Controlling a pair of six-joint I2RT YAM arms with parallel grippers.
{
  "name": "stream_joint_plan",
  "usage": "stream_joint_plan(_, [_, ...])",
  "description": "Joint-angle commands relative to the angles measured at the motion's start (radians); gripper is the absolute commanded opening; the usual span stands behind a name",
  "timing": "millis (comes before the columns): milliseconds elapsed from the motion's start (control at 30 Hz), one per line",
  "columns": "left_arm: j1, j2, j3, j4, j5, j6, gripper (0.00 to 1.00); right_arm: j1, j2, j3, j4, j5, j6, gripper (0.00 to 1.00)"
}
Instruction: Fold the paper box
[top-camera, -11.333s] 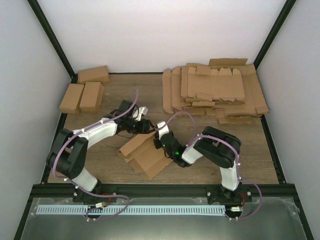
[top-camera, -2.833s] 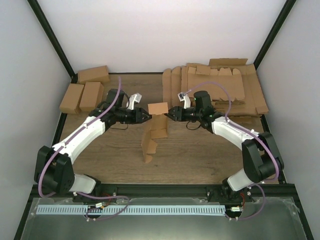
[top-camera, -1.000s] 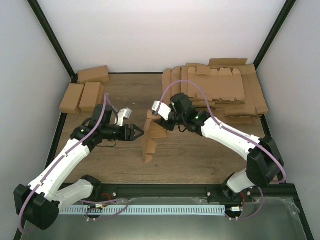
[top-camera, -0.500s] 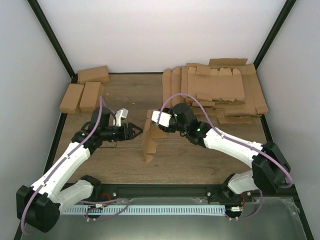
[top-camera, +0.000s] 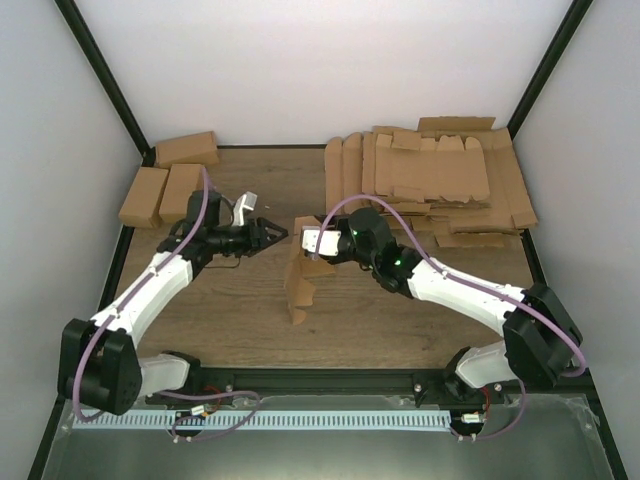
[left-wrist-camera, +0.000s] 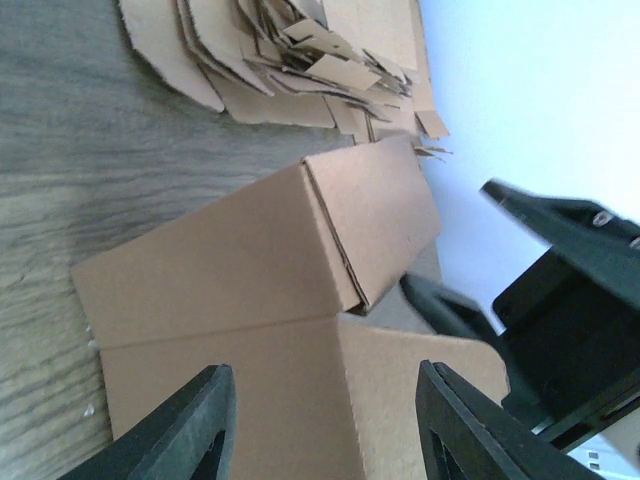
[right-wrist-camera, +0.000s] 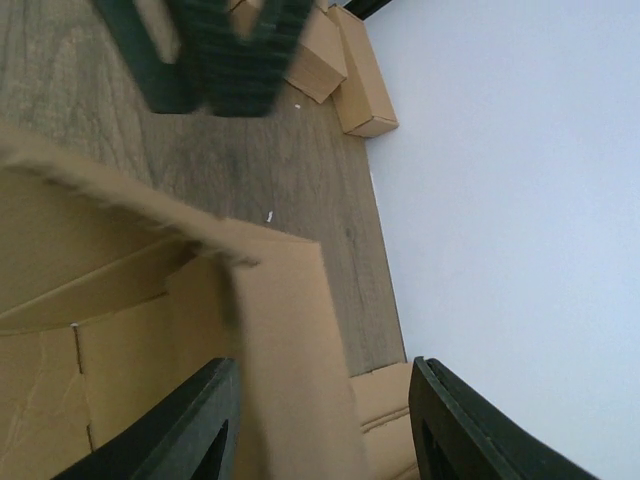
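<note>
The wooden table (top-camera: 200, 335) fills most of what I see. A sprawling stack of flat cardboard blanks (top-camera: 440, 180) covers its far right corner. The paper box (top-camera: 298, 280) stands on end near the middle, half folded, with its flaps loose. Three finished cartons (top-camera: 165, 185) sit in the far left corner. The left gripper (top-camera: 277, 238) points at the box's upper end from the left, just beside it, fingers (left-wrist-camera: 185, 425) apart and gripping nothing. The right gripper (top-camera: 306, 244) meets the box top from the other side. Its fingers (right-wrist-camera: 455, 420) are spread, with a flap running between them, unpinched.
</note>
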Motion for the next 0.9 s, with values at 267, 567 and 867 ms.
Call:
stream_joint_plan(267, [0.001,0.128,0.076,0.175,0.095,-0.056,0.53,0.001,-0.043,-0.029,0.005,-0.057,-0.007,0.52])
stream_joint_plan(567, [-0.035,0.202,0.099,0.246,0.110,-0.121,0.51,-0.008,0.033,-0.026,0.085,-0.019,-0.058,0.47])
stream_joint_plan(867, [-0.084,0.245,0.117,0.313,0.100,-0.176,0.45,-0.006,0.072,-0.014,0.125,-0.020,-0.076,0.31])
